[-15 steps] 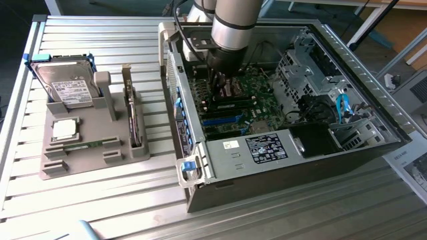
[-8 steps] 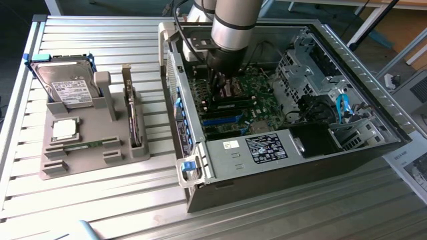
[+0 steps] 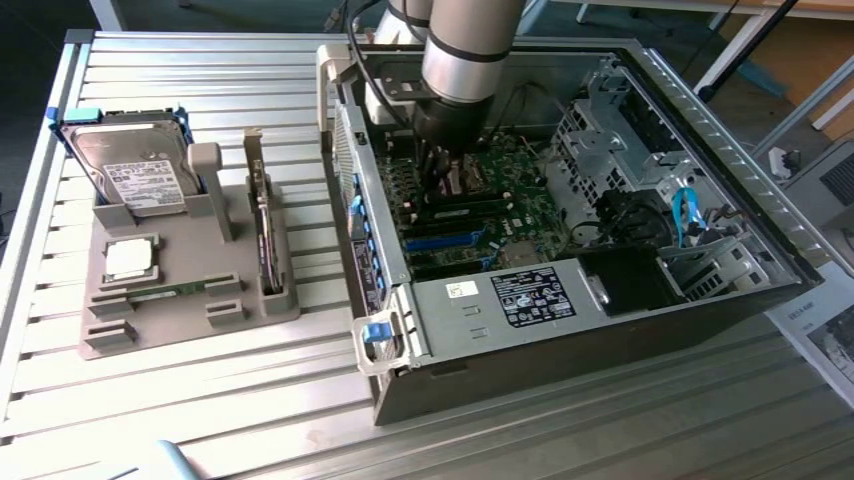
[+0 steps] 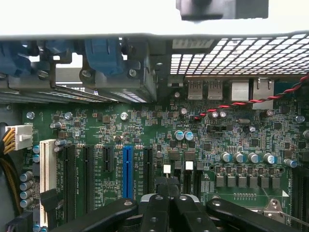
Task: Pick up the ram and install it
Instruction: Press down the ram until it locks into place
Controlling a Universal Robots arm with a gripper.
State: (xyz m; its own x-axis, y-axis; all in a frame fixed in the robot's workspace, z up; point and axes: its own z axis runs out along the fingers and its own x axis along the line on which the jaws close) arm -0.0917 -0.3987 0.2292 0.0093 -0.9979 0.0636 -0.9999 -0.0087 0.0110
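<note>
Gripper (image 4: 166, 193) sits low inside the open computer case (image 3: 707, 300), just above the green motherboard (image 4: 159, 125), its black fingers (image 4: 157, 212) pressed together with nothing visible between them. Ram (image 3: 167, 291) lies flat in the grey holder tray (image 3: 160, 320) on the slatted table (image 3: 200, 420) — well apart from the arm, off toward the exterior view's left, its long axis running roughly left-right there, just below the square processor chip (image 3: 128, 259).
</note>
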